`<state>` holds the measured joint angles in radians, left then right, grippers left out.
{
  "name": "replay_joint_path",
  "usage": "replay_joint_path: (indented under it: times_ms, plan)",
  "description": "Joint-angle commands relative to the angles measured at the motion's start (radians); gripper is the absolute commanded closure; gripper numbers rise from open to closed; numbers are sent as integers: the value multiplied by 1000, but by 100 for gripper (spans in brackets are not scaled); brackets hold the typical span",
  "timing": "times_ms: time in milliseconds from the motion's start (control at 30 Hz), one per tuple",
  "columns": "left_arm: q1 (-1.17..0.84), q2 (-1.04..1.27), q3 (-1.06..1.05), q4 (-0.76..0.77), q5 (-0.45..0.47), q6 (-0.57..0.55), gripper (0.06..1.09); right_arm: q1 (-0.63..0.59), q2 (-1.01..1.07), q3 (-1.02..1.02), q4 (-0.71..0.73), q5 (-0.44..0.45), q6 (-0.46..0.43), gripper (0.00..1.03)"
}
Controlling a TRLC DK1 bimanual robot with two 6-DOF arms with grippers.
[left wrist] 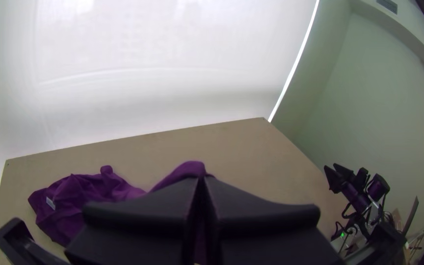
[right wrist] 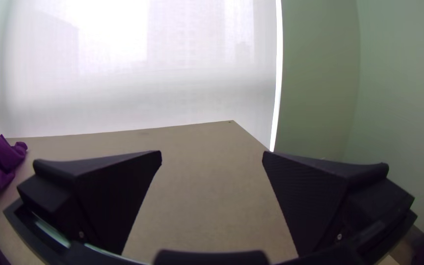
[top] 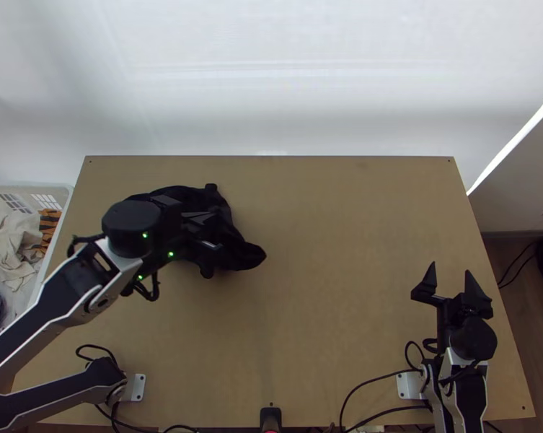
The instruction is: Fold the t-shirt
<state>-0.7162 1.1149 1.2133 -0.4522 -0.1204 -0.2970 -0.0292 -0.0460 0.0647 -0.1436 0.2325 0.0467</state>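
Left pincer: my left gripper (left wrist: 201, 179) has its fingers pressed together, clamped on a raised fold of the cloth, as far as I can make out from how it climbs to the tips.
Right pincer: the right gripper (top: 450, 268) stands well apart from the cloth, fingers spread, nothing between them.
T-shirt: the dark t-shirt (top: 244, 254) lies bunched on the left part of the wooden table (top: 329, 289), partly beneath my left wrist; I can't tell sleeve from hem in that heap.
Weight: light, I'd judge; one pinch should lift a good part of it.
Feel: soft and limp, with no stiffness to help me. It will droop and crease rather than hold a shape, but it won't break.
Slip: a shallow pinch could slide out, so I'd want a deeper bite before any hard pull.
Where to hold: the small pale tag (left wrist: 50, 202) probably marks the neckline. I'd work from there to the two shoulders, one per gripper, and let the body hang open before laying it flat.
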Motion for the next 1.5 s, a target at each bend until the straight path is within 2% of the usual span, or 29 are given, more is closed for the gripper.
replay_joint_path:
  times_ms: [0,233,533,567,633,667,800,867,967,1100,1167,1267,1400,1467]
  plan:
    - [-32,17,-29,96,-53,-24,105,-3,43,-8,-1,11,-10,5]
    - [-101,126,8,293,-110,-30,105,-3,43,-8,-1,11,-10,5]
    - [-204,210,83,440,-110,7,103,-3,43,-8,-1,11,-10,5]
    - [-204,212,77,458,-110,7,85,-3,43,-8,-1,11,-10,5]
    - [-196,206,55,498,-108,4,13,-3,43,-8,-1,11,-10,5]
    - [-178,204,57,498,-102,4,10,-3,43,-8,-1,11,-10,5]
    - [-54,126,14,477,-94,24,10,-3,43,-8,-1,11,-10,5]
    - [37,76,-32,488,-93,119,10,-3,43,-8,-1,11,-10,5]
    - [221,22,-77,409,-93,216,10,-3,43,-8,-1,11,-10,5]
    - [478,-33,-87,164,-53,251,10,-3,43,-8,-1,11,-10,5]
    - [584,-63,-93,33,30,276,10,-3,43,-8,-1,11,-10,5]
    - [744,-119,-141,-85,117,303,10,-3,43,-8,-1,11,-10,5]
    - [799,-191,-159,-312,166,329,10,-3,43,-8,-1,11,-10,5]
    - [808,-231,-172,-382,222,320,10,-3,43,-8,-1,11,-10,5]
